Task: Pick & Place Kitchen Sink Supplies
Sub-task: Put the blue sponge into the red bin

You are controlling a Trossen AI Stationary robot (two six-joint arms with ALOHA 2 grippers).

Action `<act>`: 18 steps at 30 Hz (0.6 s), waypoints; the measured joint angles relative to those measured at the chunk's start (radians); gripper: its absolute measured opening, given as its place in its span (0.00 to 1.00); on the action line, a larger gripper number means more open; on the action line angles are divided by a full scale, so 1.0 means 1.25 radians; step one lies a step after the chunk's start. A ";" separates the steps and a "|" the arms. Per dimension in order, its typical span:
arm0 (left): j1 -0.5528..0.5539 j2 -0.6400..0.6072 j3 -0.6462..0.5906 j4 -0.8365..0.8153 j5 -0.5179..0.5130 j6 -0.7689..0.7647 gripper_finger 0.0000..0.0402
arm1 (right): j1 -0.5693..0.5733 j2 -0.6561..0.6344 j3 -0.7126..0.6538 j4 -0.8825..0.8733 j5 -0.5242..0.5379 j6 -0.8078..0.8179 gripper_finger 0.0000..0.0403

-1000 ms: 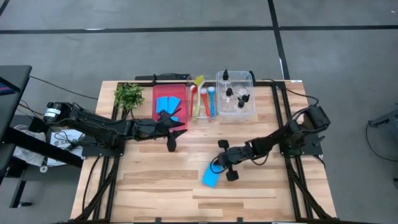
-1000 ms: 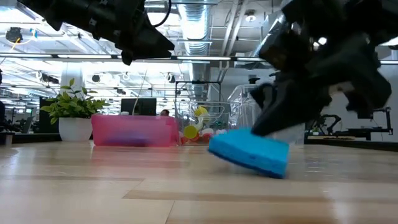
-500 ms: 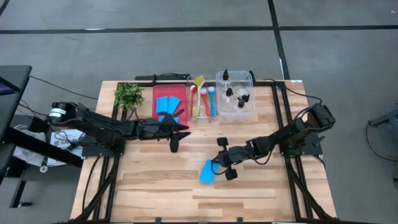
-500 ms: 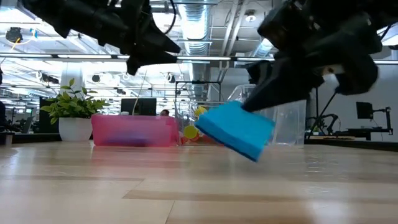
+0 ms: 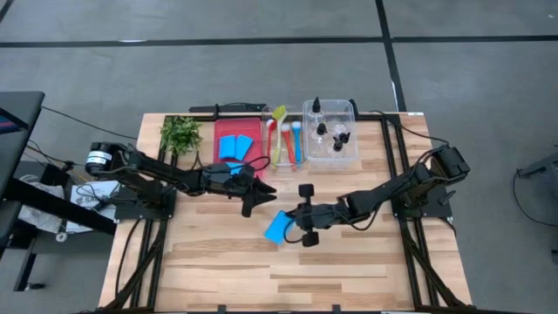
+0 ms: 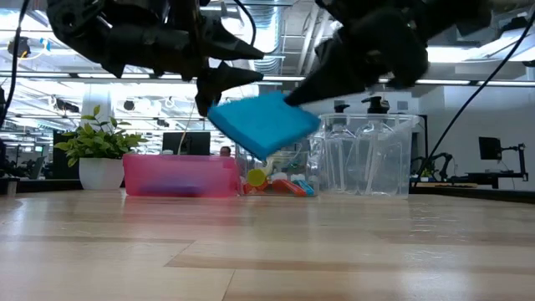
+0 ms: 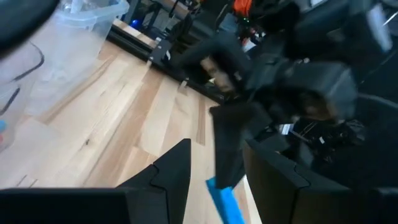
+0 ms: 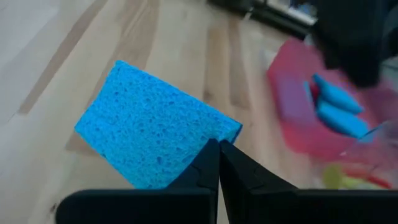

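My right gripper (image 5: pixel 299 225) is shut on a flat blue sponge (image 5: pixel 278 227) over the middle of the table; the low view shows the sponge (image 6: pixel 262 122) up in the air. My left gripper (image 5: pixel 258 199) hangs open just left of it, fingers pointing toward the sponge. In the left wrist view the sponge's edge (image 7: pixel 225 203) shows ahead between my left fingers, apart from them. More blue sponges (image 5: pixel 234 145) lie in the red tray (image 5: pixel 253 129). Brushes (image 5: pixel 285 138) lie in a narrow clear tray. Small black-capped bottles (image 5: pixel 331 133) stand in the clear bin (image 5: pixel 351 108). My right gripper pinches the blue sponge between its two fingers at one edge (image 8: pixel 200 155), near a corner. The fingers come nearly level from the table's right. The sponge juts out past the fingertips toward the left, tilted and lifted clear of the table.
A leafy plant sprig (image 5: pixel 180 133) sits at the table's far left. The trays and the bin line the far edge. Black frame rails (image 5: pixel 403 218) run along the table's right side. Bare wood (image 5: pixel 261 270) lies toward the near edge.
My right gripper has carried the sponge up off the table and toward the left and far side, with the sponge rising from the wood into the air. My left gripper has moved right, toward the sponge.
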 joint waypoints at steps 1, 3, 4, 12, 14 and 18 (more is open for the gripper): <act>0.000 0.002 0.000 0.000 0.001 0.000 0.37 | 0.000 0.000 0.009 -0.004 0.010 -0.004 0.00; 0.000 0.003 0.000 0.001 0.006 0.000 0.37 | -0.002 0.000 0.030 -0.012 0.037 -0.017 0.00; 0.000 0.003 0.000 0.002 0.012 0.000 0.37 | -0.004 0.000 0.042 -0.021 0.052 -0.021 0.00; 0.000 0.003 0.000 0.001 0.050 0.002 0.37 | -0.040 0.000 0.113 -0.086 0.094 -0.034 0.00; 0.000 0.003 0.000 0.000 0.058 0.002 0.37 | -0.044 0.000 0.122 -0.087 0.094 -0.049 0.00; 0.000 0.003 0.000 -0.006 0.075 0.003 0.37 | -0.045 0.000 0.142 -0.094 0.113 -0.072 0.00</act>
